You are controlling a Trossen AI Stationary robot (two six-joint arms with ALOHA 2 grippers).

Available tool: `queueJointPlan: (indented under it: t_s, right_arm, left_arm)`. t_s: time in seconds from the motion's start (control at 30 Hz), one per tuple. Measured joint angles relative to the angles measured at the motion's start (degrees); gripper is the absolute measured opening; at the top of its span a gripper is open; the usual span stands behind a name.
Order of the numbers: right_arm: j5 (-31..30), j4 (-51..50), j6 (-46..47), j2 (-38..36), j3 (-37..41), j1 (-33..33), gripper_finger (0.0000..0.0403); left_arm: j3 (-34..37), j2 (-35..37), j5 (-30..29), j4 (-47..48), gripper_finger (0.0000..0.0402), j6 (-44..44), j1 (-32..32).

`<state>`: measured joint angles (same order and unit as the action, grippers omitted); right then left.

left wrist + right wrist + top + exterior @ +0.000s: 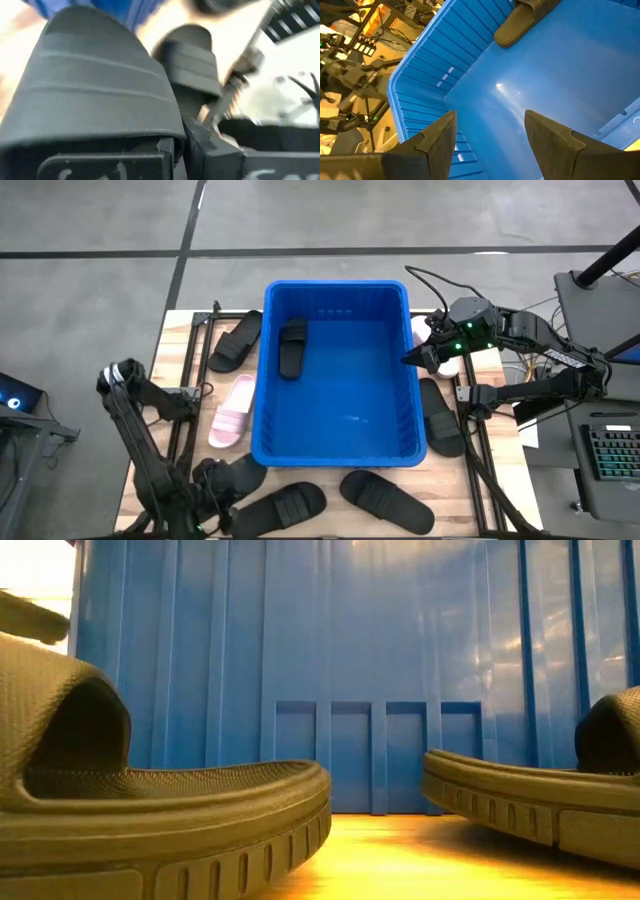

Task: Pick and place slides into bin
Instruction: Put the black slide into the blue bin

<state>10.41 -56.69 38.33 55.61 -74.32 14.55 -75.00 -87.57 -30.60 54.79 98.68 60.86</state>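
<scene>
Now — left gripper (212,476) clamps black slide (95,85) | right gripper (490,132) part open over bin (335,452) — no writing legible

bin (335,450) mid-table, one black slide (292,347) inside
pink slide (232,410) just left of it; left gripper (212,478) raised at front-left black slide (243,473), right gripper (425,358) over right rim

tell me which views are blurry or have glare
Left wrist view: smeared and soft, a black slide filling it close up, background washed out. Low view: the near slides loom large, warm glare on the tabletop. Right wrist view: sharp, with a small glint on the bin floor. High view: even light.
</scene>
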Motion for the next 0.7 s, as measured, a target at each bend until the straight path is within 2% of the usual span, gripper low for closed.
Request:
queueJointPlan:
  t_s: [0.3, 0.7]
  right_arm:
    - [-0.02, 0.0, 0.01, 0.0, 0.0, -0.01, 0.0224]
    - [-0.16, 0.02, 0.2, 0.0, 0.02, -0.02, 0.0224]
  left_arm:
    - [0.0, 7.23, 10.77, -5.81, 0.0, -10.2, 0.02]
    - [0.02, 8.63, 10.74, -17.19, 0.0, -18.38, 0.0]
